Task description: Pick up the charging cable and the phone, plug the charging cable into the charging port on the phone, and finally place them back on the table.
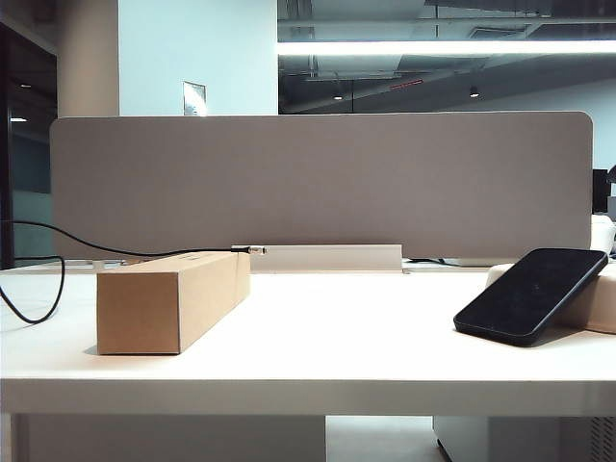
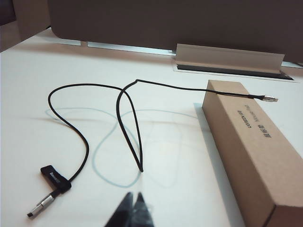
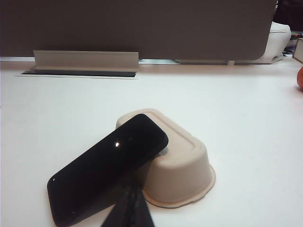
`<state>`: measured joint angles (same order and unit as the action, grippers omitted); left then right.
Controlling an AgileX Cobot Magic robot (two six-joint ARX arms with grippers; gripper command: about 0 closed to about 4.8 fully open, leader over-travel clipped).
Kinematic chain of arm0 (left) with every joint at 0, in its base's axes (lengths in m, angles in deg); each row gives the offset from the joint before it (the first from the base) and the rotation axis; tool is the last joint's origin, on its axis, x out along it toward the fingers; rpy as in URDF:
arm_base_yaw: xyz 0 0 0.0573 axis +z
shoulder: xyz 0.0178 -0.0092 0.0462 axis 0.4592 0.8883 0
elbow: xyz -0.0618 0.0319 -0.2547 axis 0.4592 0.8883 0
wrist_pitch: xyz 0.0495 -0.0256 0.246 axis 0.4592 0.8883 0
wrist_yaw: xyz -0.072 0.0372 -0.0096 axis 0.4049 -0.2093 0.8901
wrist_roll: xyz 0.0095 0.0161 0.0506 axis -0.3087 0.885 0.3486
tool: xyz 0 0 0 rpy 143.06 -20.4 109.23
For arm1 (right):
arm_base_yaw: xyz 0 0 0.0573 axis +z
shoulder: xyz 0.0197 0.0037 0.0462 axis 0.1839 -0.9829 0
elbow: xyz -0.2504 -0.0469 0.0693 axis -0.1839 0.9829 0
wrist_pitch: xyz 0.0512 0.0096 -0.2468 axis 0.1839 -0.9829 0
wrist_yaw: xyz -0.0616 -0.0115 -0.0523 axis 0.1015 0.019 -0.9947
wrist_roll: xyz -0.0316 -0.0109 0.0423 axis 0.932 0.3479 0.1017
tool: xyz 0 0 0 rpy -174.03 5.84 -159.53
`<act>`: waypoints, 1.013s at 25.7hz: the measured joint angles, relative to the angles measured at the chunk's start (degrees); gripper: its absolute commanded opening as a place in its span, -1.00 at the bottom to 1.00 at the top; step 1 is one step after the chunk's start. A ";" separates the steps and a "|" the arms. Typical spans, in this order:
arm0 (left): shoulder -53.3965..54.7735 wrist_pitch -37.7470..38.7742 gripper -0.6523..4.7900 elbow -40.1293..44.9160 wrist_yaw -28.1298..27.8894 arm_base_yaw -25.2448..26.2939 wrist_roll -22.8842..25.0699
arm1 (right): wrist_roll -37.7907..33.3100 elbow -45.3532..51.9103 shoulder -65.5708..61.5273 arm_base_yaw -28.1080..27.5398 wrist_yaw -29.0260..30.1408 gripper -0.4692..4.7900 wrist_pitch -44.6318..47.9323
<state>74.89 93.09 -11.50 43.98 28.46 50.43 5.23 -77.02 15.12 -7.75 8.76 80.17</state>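
Behind the table (image 1: 318, 327) stands a grey fabric divider panel (image 1: 318, 183), with a pale metal cable flap (image 1: 332, 257) at its foot. On the white top, toward the left of the exterior view, lies a long brown cardboard box (image 1: 173, 298). The charging cable (image 2: 128, 109) trails over the table in loose loops beside that box — one end runs up over the box's far end, where its small silvery plug (image 2: 271, 99) juts just past the edge; the other end, a larger metal plug with a black strap, lies flat on the table. Toward the right, the phone (image 3: 106, 168) leans screen-up, tilted, its upper end resting on an upturned beige pulp tray (image 3: 182, 175) and its lower end on the table.

The left gripper (image 2: 134, 210) shows only as dark fingertips pressed together, holding nothing, near the cable's nearest bend. The right gripper (image 3: 131, 210) is likewise closed and empty — just in front of the phone's lower edge.
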 measured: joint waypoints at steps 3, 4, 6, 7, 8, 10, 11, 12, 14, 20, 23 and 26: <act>0.00 0.00 -0.78 0.00 0.00 0.00 0.00 | 0.00 0.00 0.00 0.00 -0.02 -0.83 0.00; 0.00 0.00 -0.78 0.00 0.00 0.00 0.00 | 0.00 0.00 0.00 0.00 -0.02 -0.83 0.00; 0.00 0.00 -0.78 0.00 0.00 0.00 0.00 | 0.00 0.00 0.00 -0.02 -0.02 -0.83 0.00; 0.00 0.00 -0.78 0.00 0.00 0.00 0.00 | 0.00 0.00 0.00 -0.02 -0.02 -0.83 0.00; 0.00 0.00 -0.78 -0.02 0.00 0.00 0.00 | 0.00 0.00 0.00 0.00 0.00 -0.82 0.00; 0.00 0.00 -0.78 -0.02 0.00 0.00 0.00 | 0.00 0.00 0.00 0.00 -0.02 -0.83 0.00; 0.00 0.00 -0.78 0.00 0.00 0.00 0.00 | 0.00 0.00 0.00 0.00 0.00 -0.83 0.00; 0.00 0.00 -0.78 -0.02 0.00 0.02 0.00 | 0.00 0.00 0.00 -0.02 -0.02 -0.83 0.00; 0.00 0.00 -0.78 0.00 0.00 0.00 0.00 | 0.00 0.00 0.00 -0.02 -0.02 -0.83 0.00; 0.00 0.00 -0.78 -0.02 0.00 0.00 0.00 | -0.68 0.00 0.00 0.00 0.00 -0.83 0.00; 0.02 0.00 -0.78 -0.02 0.17 0.00 -0.72 | -4.13 -0.04 0.00 0.00 0.00 -0.83 0.00; 0.00 -0.02 -0.78 -0.02 0.20 0.00 -2.75 | -5.66 -0.26 0.00 0.00 0.00 -0.83 0.00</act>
<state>74.89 93.06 -11.52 44.18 28.46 47.67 -0.43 -77.28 15.12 -7.75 8.76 80.17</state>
